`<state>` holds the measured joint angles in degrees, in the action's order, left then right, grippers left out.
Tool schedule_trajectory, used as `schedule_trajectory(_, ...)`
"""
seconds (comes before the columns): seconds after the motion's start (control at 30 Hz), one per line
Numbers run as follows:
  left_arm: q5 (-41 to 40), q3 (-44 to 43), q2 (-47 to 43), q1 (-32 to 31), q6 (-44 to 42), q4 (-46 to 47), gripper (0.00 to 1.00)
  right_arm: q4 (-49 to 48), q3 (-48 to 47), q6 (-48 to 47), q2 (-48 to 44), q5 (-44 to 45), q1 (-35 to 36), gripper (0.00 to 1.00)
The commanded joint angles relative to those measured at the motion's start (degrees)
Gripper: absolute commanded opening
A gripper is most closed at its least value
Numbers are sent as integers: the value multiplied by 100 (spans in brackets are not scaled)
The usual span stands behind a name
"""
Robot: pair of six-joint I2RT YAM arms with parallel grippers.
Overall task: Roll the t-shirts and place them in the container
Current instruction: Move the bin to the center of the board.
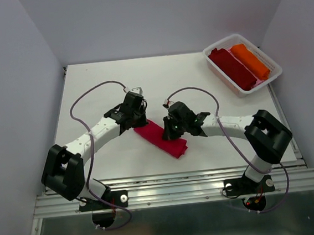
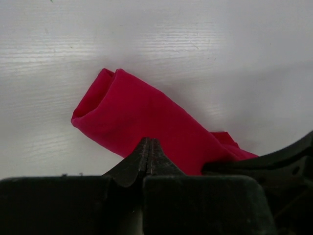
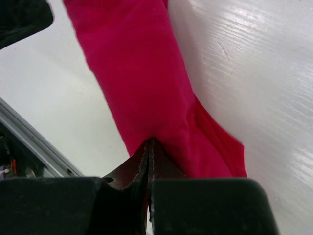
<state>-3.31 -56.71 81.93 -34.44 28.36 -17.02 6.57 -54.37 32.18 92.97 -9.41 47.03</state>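
At right pincer (image 3: 149, 143), rolled crimson tee (image 3: 132, 73) (seemingly pinched)

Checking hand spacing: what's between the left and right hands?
The rolled red tee runs between the left hand and right hand; clearest in the top view.

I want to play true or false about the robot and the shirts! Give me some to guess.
1. The red tee lies on the table. True.
2. The basket is empty. False: it holds a maroon tee and an orange tee.
3. Both pincers are wide open. False: the left pincer and the right pincer are shut.
4. The red tee is rolled up. True.
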Motion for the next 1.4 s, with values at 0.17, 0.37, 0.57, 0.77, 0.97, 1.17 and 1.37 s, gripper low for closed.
schedule_trajectory(0.17, 701, 450, 50, -177, 108, 594, 0, -428, 330, -28, 293, 185, 61, 1)
schedule_trajectory(0.37, 646, 485, 464, -178, 205, 928, 0, -182, 287, -81, -146, 396, 61, 1)
schedule_trajectory(0.57, 568, 389, 639, -178, 117, 946, 0, 265, 383, -177, -973, 598, 61, 1)
schedule_trajectory(0.77, 560, 301, 860, -178, 65, 937, 0, 433, 1102, 191, -1115, 739, 61, 1)
schedule_trajectory(0.97, 184, 64, 886, -169, -93, 622, 0, 29, 1727, 578, -754, 686, 114, 1)
schedule_trajectory(1.17, -55, -42, 649, 121, -182, 340, 0, 20, 1710, 535, -710, 827, 114, 1)
schedule_trajectory(1.37, -134, -16, 587, 402, -103, 260, 0, 37, 1649, 473, -622, 809, 114, 1)
